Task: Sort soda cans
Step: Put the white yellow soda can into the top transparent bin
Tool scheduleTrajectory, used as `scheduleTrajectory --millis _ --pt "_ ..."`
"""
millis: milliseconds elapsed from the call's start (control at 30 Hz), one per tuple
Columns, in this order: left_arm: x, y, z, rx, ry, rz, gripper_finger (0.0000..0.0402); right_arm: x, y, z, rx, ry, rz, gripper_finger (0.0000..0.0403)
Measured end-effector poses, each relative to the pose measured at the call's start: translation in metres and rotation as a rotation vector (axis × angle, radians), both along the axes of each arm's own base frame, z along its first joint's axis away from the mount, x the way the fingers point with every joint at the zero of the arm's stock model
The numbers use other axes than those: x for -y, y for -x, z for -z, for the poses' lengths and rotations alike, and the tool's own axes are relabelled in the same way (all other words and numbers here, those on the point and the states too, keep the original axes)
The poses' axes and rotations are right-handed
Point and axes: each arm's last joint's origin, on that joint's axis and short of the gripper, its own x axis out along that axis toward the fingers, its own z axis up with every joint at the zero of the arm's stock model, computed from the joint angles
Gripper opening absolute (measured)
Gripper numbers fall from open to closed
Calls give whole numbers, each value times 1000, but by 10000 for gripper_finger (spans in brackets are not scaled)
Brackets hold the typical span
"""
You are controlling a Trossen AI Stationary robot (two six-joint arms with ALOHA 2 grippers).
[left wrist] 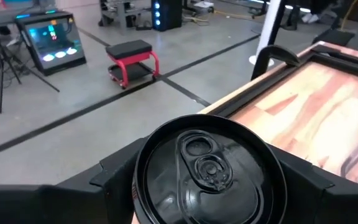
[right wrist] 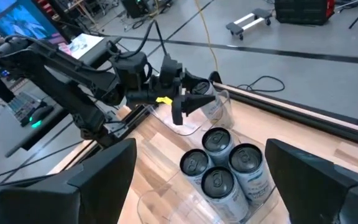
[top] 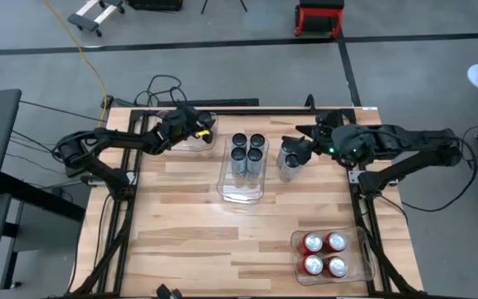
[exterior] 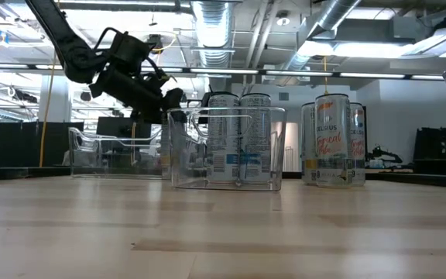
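My left gripper (top: 197,126) is at the table's far left, over a clear bin (top: 191,143), and is shut on a silver-grey soda can (left wrist: 209,171) whose dark top faces the wrist camera. In the low view the gripper (exterior: 165,99) stands just above the bin's rim (exterior: 114,133). Several silver-grey cans (top: 247,154) stand upright in the middle clear bin (top: 243,193). A few more pale cans (top: 289,158) stand loose on the table right of it. My right gripper (right wrist: 201,180) hovers open above those loose cans, touching nothing. My left gripper pinches the silver-grey can between its two fingers (left wrist: 107,174), one on each side of the can's wall just below the top rim (left wrist: 140,186). The fingers reach in nearly level from the table's left. The can is tipped in the hold; its lower part is hidden.
Several red cans (top: 324,253) fill a clear bin (top: 362,249) at the near right. The wooden table (top: 181,224) has bare room at the near left and centre. A black frame rail (top: 247,108) runs along the far edge.
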Motion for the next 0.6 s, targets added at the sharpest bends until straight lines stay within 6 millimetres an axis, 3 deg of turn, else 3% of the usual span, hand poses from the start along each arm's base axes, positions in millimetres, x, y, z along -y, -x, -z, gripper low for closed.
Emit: scheduleTrajectory --millis 467,600 --pt "1 2 -3 -7 -7 18 339 13 5 12 -149 -13 17 397" --pt "2 5 -13 11 -43 6 361 17 7 16 -192 -23 32 397"
